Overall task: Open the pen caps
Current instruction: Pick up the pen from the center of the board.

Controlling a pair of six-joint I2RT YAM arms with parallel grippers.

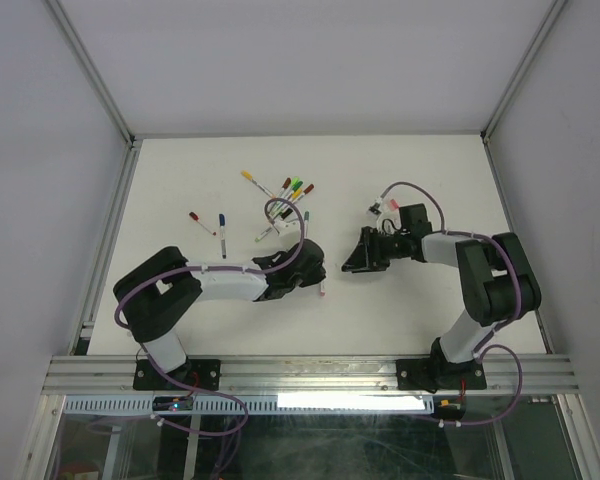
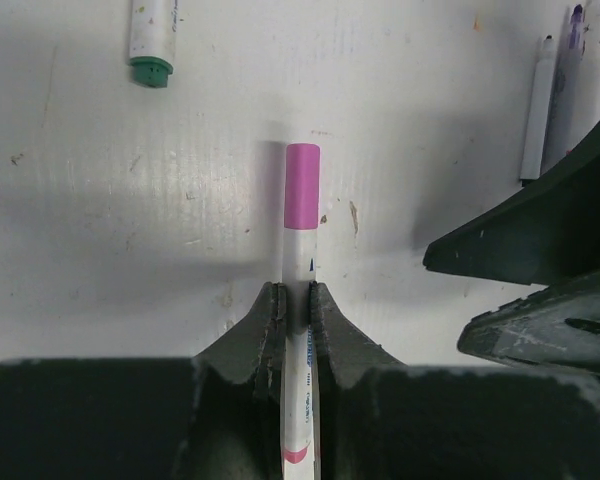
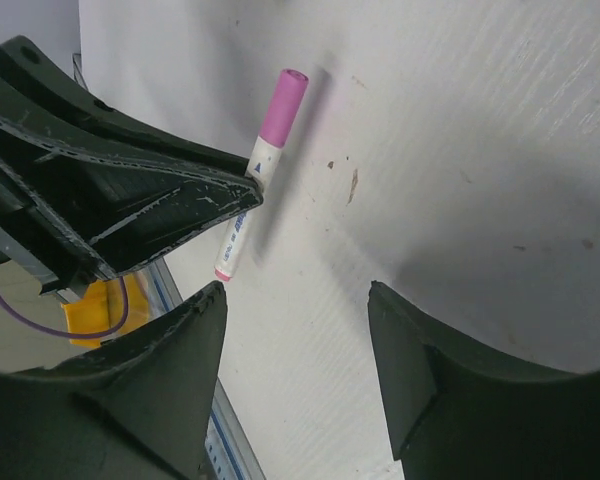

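Pink pen (image 2: 300,250) pinched mid-barrel in left gripper (image 2: 297,297), clamped tight; pink cap (image 2: 302,186) juts just beyond left gripper tips. Near left gripper, right gripper (image 3: 295,300) spread wide, holding nothing, facing cap. Prob light, stiff, smooth plastic, so slippery; cap likely friction-fit. Take cap round its middle w/ pads, pull straight along barrel, no bending.

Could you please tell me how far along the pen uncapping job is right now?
At least two pens already lie uncapped; the clustered pens show coloured ends, so caps seem on. In hand: the left gripper clamps the pink pen, its pink cap on; the right gripper is open nearby. Left: that cap and the others.
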